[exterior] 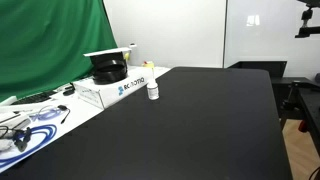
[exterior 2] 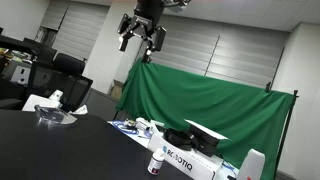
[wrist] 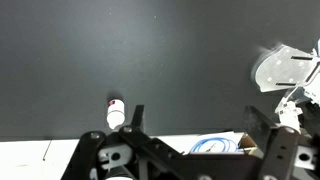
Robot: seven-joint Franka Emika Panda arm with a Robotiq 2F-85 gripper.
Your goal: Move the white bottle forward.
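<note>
**Cables** [exterior: 30,128]: a blue and white tangle at the far left of the counter [exterior: 200,130], seemingly parked clear of the working surface.

**Robotiq carton** [exterior: 125,88]: a white box with its flap closed. A dark item sits on top, possibly coiled hose; the view is too coarse to confirm.

**White bottle** [exterior: 152,91]: upright on the black counter, just beside the carton's printed face. Bare counter lies around it, which would allow a forward shift.

**End effector** [exterior 2: 143,42]: fingers spread and holding nothing, hung high above the green backdrop [exterior 2: 200,100] and well apart from the bottle. This is judged a standby height before any approach.

**View notes:**
- Only one exterior view shows the end effector and its height.
- The wrist view looks down on the bottle [wrist: 116,113]. It sits outside the gap between the fingers, beside the finger [wrist: 136,112] on that view's left, so a sideways correction seems needed before descent.
</note>
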